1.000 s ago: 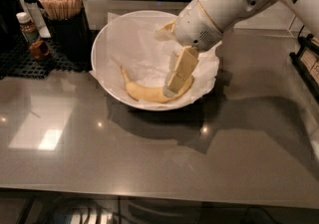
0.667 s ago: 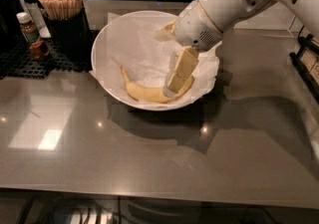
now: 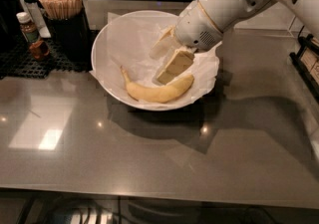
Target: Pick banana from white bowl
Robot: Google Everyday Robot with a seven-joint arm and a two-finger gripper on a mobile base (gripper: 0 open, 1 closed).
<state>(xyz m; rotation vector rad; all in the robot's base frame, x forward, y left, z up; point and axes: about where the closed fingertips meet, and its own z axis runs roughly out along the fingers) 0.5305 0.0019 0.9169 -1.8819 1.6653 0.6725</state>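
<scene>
I hold the robot's pale 2-finger end effector (image 3: 157, 68) inside the wide, round, paper-lined white bowl (image 3: 112, 39) on the grey bench (image 3: 149, 158), its fingers spread and gripping nothing. The curved, unpeeled yellow banana (image 3: 159, 92) lies along the bowl's near wall, stem pointing away from the arm, just below the nearer fingertip; I cannot tell whether they touch. The arm angles in from the upper right, which I judge suits straddling the fruit near its thick end. Against the view 1 second ago, the nearer finger sits higher: then it covered the banana's blunt end, now that end shows. The banana itself has not shifted. The grasp is not yet made.
</scene>
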